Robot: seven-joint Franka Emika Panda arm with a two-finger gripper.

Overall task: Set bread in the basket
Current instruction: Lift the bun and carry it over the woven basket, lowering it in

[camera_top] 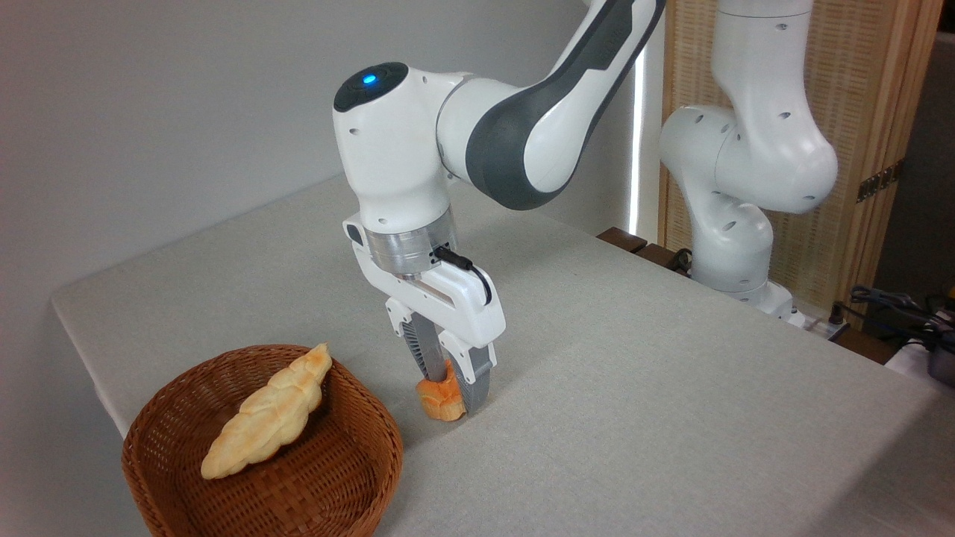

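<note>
The bun (440,399) is sitting on the table (634,388), just right of the basket (328,477). Your gripper (448,388) is closing on it, with a finger on either side. A pale loaf (265,418) is lying in the basket.

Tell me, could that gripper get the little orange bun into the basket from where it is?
Probably yes. The gripper is closing on the bun, beside the basket. Its low rim faces the bun, and the long loaf leaves room inside.
</note>
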